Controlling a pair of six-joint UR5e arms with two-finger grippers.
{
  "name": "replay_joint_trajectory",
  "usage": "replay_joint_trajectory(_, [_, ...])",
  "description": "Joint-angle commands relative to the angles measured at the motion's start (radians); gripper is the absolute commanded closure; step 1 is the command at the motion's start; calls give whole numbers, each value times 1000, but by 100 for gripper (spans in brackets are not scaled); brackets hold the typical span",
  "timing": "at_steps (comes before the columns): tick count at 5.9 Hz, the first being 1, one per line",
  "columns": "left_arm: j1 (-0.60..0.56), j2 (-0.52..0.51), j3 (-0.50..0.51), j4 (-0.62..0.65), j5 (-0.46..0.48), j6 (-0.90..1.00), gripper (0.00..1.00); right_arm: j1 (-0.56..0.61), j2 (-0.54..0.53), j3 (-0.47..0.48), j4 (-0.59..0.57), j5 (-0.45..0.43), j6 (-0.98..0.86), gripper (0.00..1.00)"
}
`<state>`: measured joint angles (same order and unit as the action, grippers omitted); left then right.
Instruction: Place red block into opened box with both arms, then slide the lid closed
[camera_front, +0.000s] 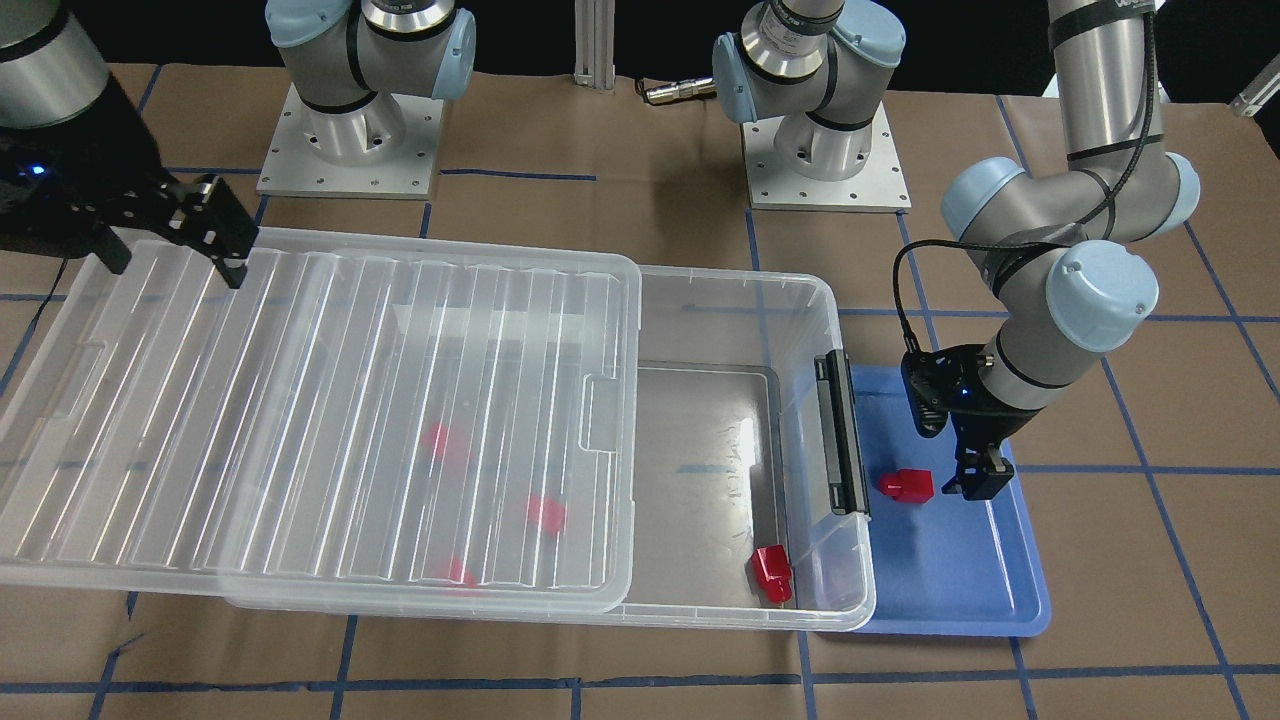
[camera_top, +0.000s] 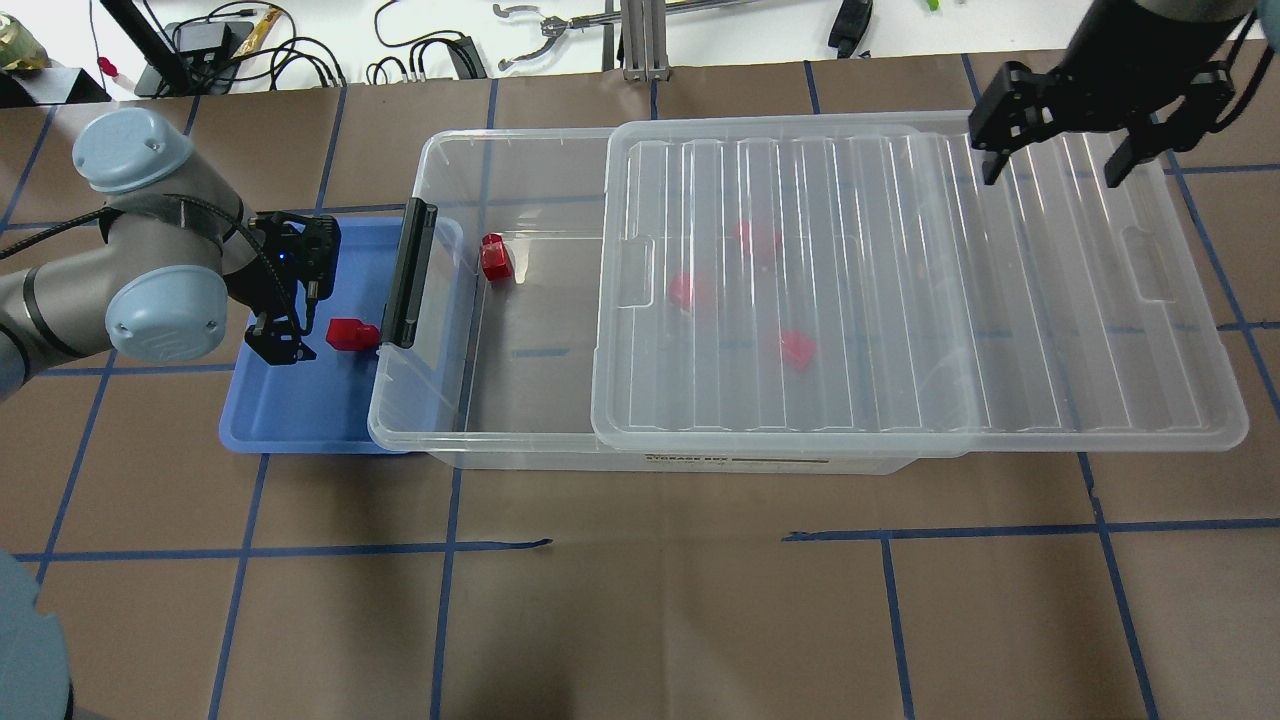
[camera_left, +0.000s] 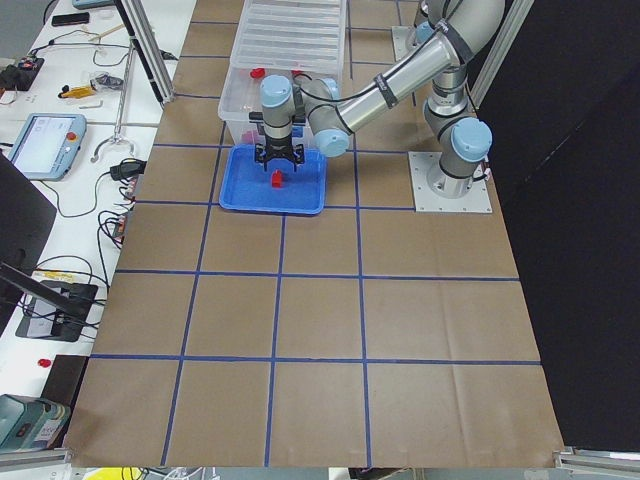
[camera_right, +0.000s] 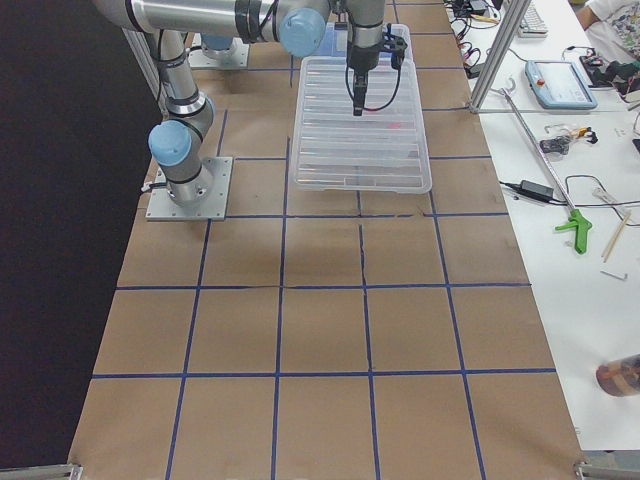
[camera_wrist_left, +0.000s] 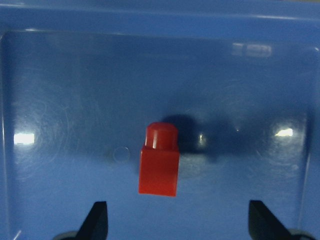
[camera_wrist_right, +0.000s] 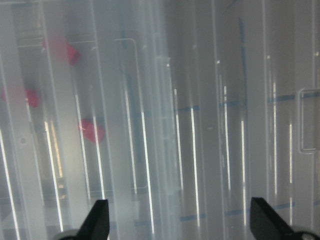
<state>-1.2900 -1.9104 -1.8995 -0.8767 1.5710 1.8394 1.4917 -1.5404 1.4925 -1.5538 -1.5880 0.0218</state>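
Left gripper (camera_wrist_left: 177, 220) is open just short of the red block (camera_wrist_left: 159, 167) on the blue tray (camera_wrist_left: 60, 100) beside the box (camera_top: 440, 160): centre on the cube body, not the stub, then descend; right gripper (camera_top: 1052, 172) is open over the lid (camera_top: 900, 300).

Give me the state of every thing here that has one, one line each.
box, open at the latch end, the rest covered by the lid.
lid, slid partway off, overhanging the other end.
red block on the blue tray, lying loose, ungripped.
second red block, resting inside the box's uncovered part.
left gripper, open, over the tray beside the red block.
right gripper, open, over the lid.
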Motion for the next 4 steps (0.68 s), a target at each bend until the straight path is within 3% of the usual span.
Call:
replay_joint_trajectory(1, [-9, -88, 0, 51, -22, 3, 2, 68, 2, -9, 9, 22, 41, 0])
replay_joint_trajectory(2, [-9, -99, 2, 53, -22, 4, 7, 77, -3, -9, 9, 22, 43, 0])
replay_joint_trajectory(4, [-9, -91, 3, 51, -19, 9, 68, 108, 2, -20, 9, 22, 43, 0])
